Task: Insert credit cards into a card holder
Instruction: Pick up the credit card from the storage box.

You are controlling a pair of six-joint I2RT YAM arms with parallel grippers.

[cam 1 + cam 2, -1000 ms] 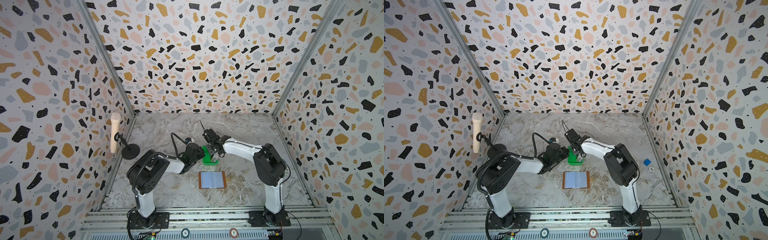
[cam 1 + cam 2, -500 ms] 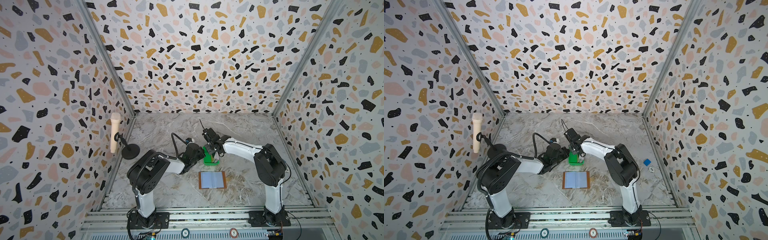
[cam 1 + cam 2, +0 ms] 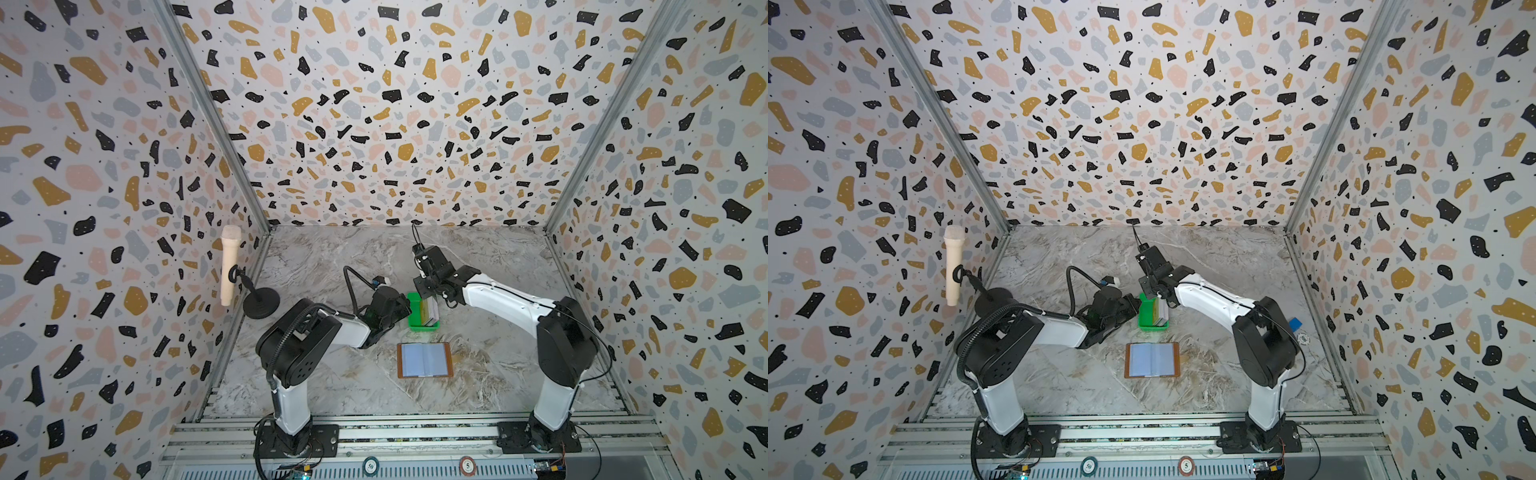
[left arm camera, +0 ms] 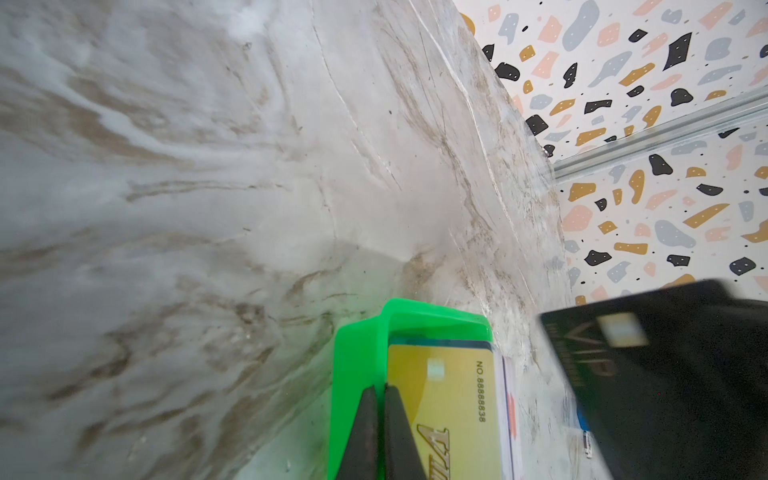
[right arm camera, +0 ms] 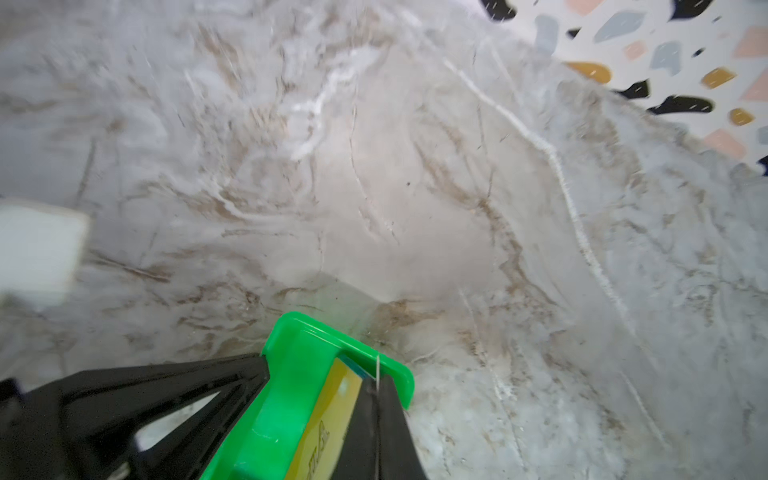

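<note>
Left tool (image 4: 380, 390) pinches the wall of the green tray (image 4: 357, 365); just beside it, right tool (image 5: 376, 386) clamps a dark credit card (image 4: 665, 374).

Bright, even; wrist views apparently blurry

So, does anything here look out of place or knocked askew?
Only one thing: a black card is held clear above the other cards standing in the green tray, apparently pinched by the right gripper. The card holder lies open, flat.
</note>
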